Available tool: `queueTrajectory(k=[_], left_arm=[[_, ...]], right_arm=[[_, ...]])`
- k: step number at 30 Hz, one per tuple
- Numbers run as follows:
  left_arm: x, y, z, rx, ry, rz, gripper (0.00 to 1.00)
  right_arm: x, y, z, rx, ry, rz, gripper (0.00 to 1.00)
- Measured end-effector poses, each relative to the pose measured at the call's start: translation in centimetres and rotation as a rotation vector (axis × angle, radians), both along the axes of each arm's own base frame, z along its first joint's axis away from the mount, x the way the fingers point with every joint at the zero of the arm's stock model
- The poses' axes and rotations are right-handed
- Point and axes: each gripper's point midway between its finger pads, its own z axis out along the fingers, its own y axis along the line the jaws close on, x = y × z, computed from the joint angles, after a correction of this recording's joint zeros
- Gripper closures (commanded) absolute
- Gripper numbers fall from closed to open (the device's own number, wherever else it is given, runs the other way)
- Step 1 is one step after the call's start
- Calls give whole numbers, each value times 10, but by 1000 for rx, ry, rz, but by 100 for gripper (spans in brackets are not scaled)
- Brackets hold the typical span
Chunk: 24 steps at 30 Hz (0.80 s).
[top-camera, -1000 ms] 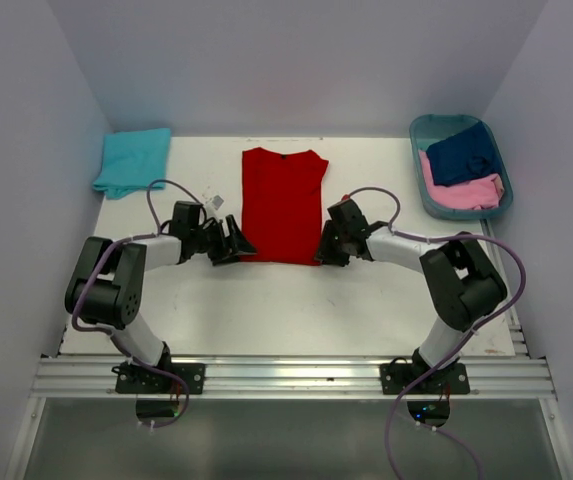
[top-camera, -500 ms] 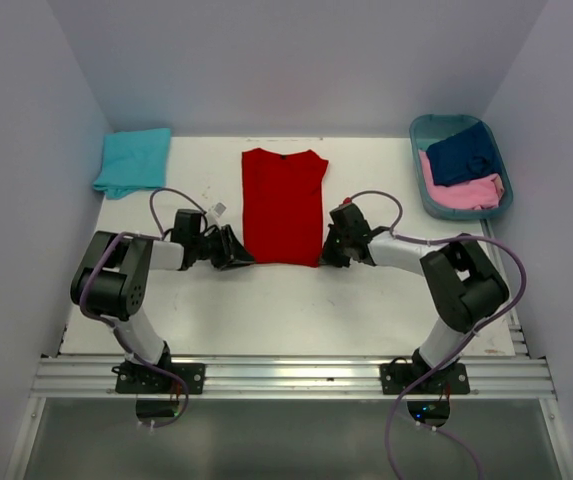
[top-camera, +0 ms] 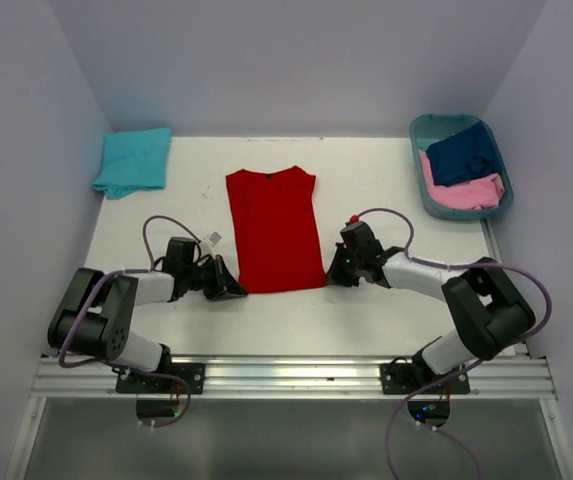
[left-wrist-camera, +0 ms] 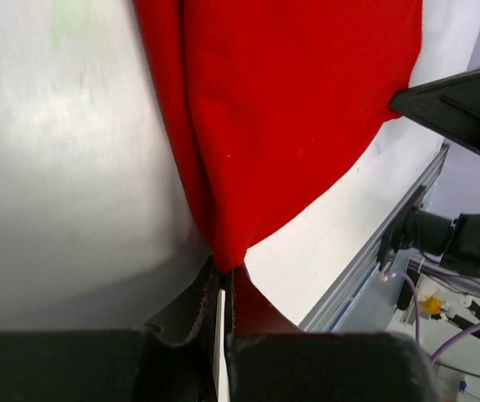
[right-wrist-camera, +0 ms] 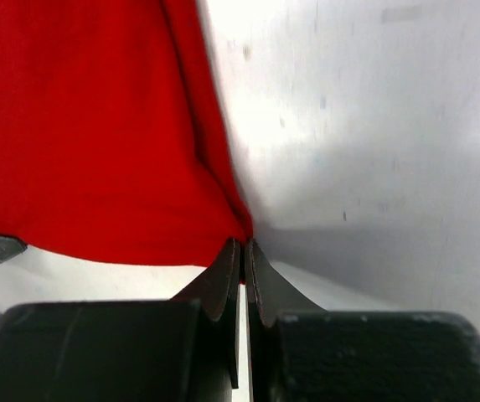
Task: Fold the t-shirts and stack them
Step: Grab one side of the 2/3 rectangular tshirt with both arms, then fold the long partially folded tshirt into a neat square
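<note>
A: Left pincer (top-camera: 230, 290) state?
B: Pressed together on the near left corner of the red t-shirt (top-camera: 273, 230). In the left wrist view the cloth corner sits right at the fingertips, with the jaws nearly touching.
A: Right pincer (top-camera: 334, 277)?
B: Same on the near right corner. It's pinching the hem, with only a thin bit of red cloth between the jaws.
A: Height?
B: Both are low, down at the counter (top-camera: 386, 200) surface. The arms reach inward from either side.
A: Shirt layout?
B: It lies flat in the middle of the counter, folded into a long narrow rectangle. The hem is at the near end, spanning between the two pincers, and the collar is at the far end. It's slightly skewed, with the near end a bit further right than the collar end.
A: Wrinkles?
B: The wrist views show the cloth pulled into a small ridge at each held corner. Otherwise it looks smooth from above.
A: Further back?
B: The turquoise t-shirt (top-camera: 133, 160) is folded in the far left corner, well apart from the red one.
A: Right side?
B: A teal basket (top-camera: 418, 130) sits at the far right edge. The pink t-shirt (top-camera: 461, 192) is in its near part and the navy t-shirt (top-camera: 463, 155) in its far part. Both are bunched up and touching each other.
</note>
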Motion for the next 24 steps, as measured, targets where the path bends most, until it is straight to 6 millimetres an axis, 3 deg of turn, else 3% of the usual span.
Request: queueTrajectory(k=[5,10,20,24], left_arm=[[-47,1,8,26,46,-19,100],[-83,-14,37,22,28,-79,100],[-108,-5,102,-12,-21,-26,100],[-116,0,115,1,-2,-11,100]], right_arm=[[-41,0,13,6,8,69,100],[-78,3,37,5,-28,144,100],[-150,4,70,22,-25,265,100],[-160,9,105,32,-69,294,100]])
